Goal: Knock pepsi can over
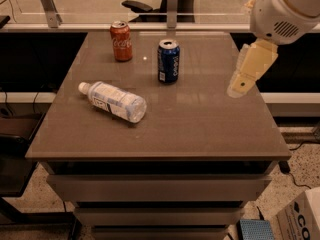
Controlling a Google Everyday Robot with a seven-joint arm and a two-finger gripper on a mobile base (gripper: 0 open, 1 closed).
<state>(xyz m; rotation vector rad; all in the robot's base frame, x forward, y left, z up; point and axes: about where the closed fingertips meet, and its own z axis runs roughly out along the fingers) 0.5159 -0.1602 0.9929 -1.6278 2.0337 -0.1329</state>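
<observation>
The pepsi can point(168, 61), dark blue with a silver top, stands upright near the middle back of the brown table point(200, 129). My gripper point(238, 88) hangs on the cream-coloured arm over the table's right side, to the right of the can and well apart from it. Nothing is seen held in it.
A red Coca-Cola can point(121, 41) stands upright at the back left. A clear plastic bottle point(114, 101) with a white cap lies on its side at the left. A cardboard box point(302, 219) sits on the floor at the lower right. A glass partition runs behind the table.
</observation>
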